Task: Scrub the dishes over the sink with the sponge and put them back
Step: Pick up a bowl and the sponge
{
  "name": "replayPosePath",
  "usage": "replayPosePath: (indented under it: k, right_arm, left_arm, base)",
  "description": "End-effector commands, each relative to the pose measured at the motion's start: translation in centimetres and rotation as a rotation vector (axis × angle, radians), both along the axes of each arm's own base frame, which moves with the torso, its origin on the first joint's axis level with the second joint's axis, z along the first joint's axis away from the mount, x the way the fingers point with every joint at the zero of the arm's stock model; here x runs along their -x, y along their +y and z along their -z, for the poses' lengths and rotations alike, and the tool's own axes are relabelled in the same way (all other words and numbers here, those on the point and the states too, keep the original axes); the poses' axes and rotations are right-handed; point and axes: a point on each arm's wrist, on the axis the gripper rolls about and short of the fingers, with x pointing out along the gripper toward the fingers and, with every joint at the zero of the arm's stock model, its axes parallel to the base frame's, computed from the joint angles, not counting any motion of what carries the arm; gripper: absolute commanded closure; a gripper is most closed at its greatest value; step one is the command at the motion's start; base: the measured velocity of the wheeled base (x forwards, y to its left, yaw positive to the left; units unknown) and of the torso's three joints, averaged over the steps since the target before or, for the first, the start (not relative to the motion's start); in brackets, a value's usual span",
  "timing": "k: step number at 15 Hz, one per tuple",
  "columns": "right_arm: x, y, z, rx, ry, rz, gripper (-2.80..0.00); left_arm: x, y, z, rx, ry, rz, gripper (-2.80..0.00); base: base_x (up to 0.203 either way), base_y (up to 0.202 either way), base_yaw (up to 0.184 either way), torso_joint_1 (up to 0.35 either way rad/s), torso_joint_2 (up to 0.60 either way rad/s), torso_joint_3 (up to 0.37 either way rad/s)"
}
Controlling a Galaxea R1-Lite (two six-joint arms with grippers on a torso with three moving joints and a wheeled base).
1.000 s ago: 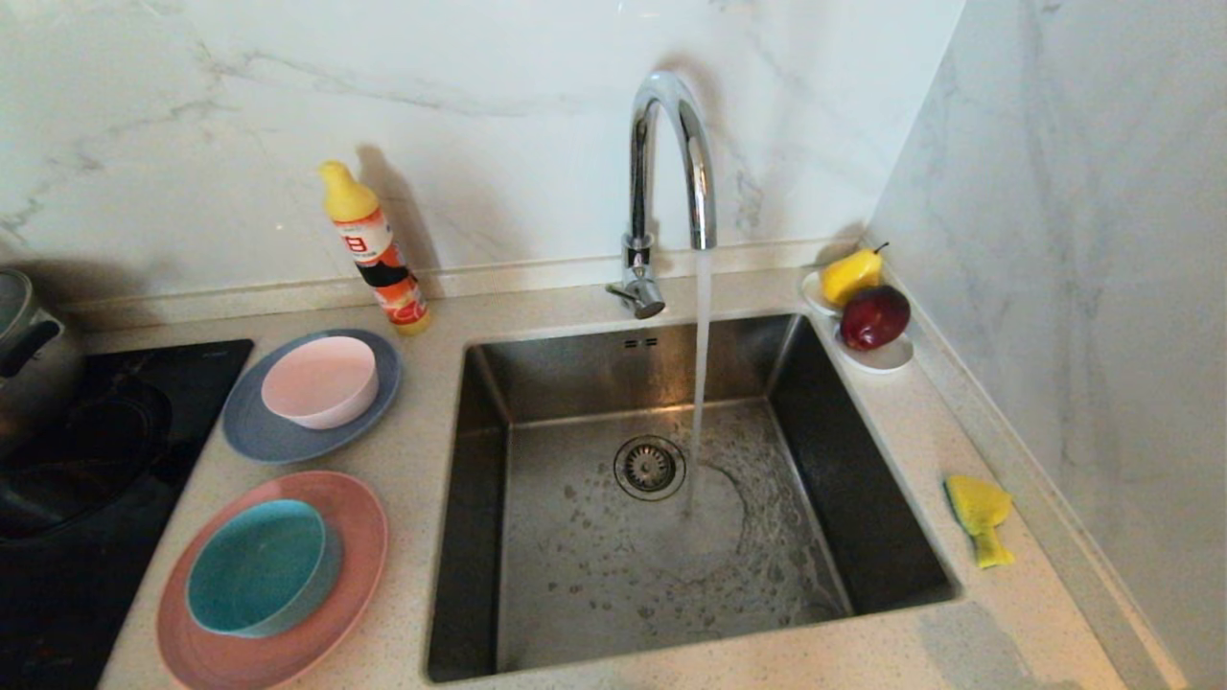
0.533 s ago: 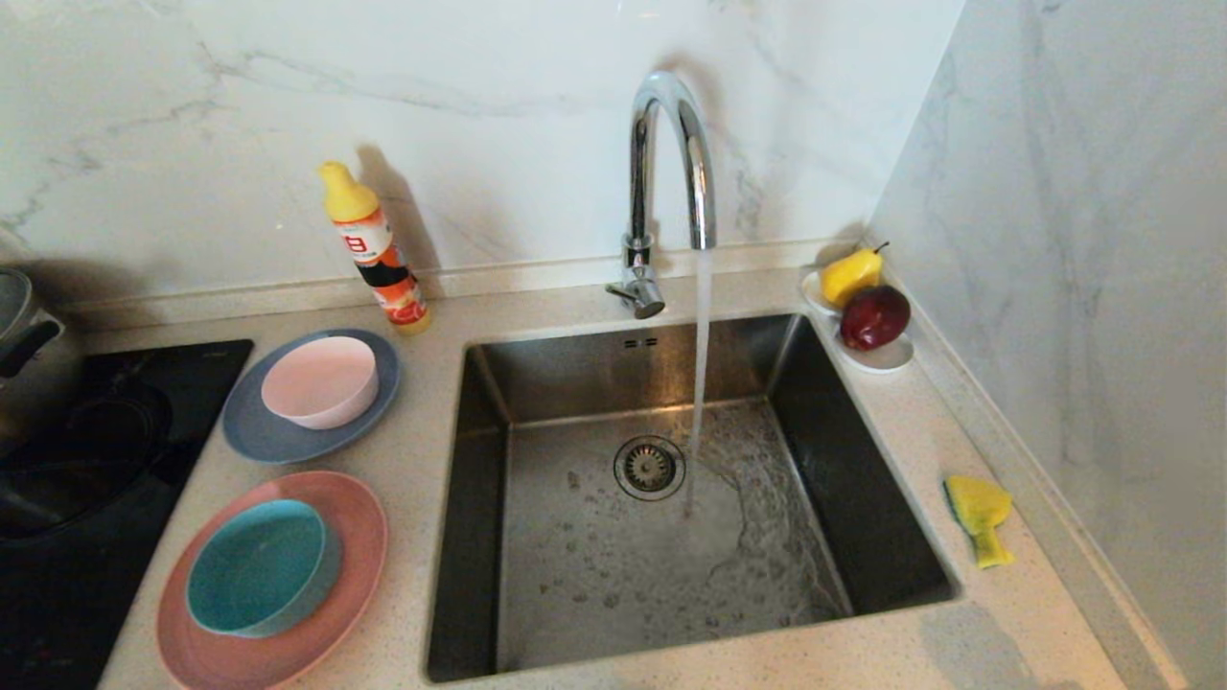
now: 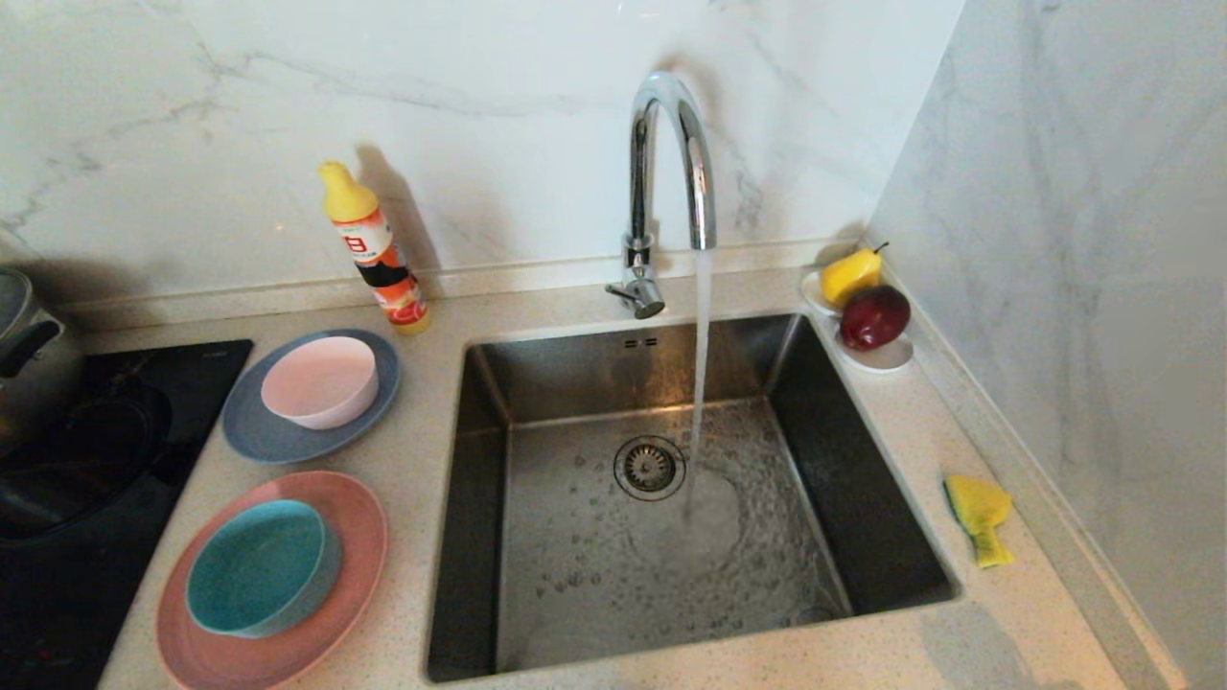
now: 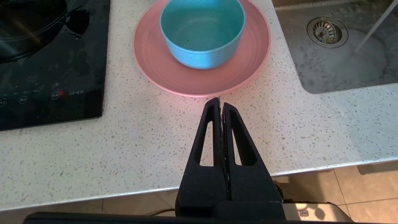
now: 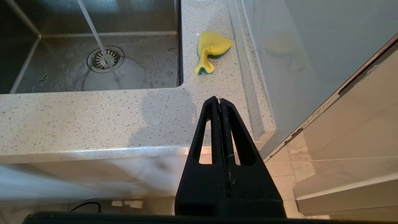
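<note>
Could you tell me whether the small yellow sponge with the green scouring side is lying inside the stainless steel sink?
No, the yellow sponge lies on the speckled countertop right of the steel sink.

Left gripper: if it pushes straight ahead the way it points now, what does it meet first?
Probably the near rim of the salmon-pink plate, with the teal bowl behind; the shut left gripper may touch countertop first.

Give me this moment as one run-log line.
left gripper shut, empty, near salmon-pink plate | right gripper shut, empty, short of sponge | dishes on counter | faucet running into sink
</note>
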Motion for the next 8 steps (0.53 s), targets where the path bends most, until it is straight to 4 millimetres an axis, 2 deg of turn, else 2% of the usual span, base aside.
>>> replayPosePath:
  k: [1,6,8]
  right_arm:
    - [0.0,0.0,0.0,0.002,0.001,0.000,0.00]
    - [0.3,0.0,-0.5,0.098,0.016,-0.018,0.00]
    - [1.4,0.1,-3.1,0.099,-0.038,-0.056,0.00]
  left_arm:
    - [0.0,0.0,0.0,-0.001,0.006,-0.001,0.00]
    - [0.0,0.0,0.0,0.000,0.006,0.000,0.00]
    - [0.0,0.0,0.0,-0.001,0.006,0.000,0.00]
  base:
    - [0.000,0.000,0.000,0.000,0.00,0.000]
    - [0.000,0.000,0.000,0.000,0.00,0.000]
    - [0.000,0.000,0.000,0.000,0.00,0.000]
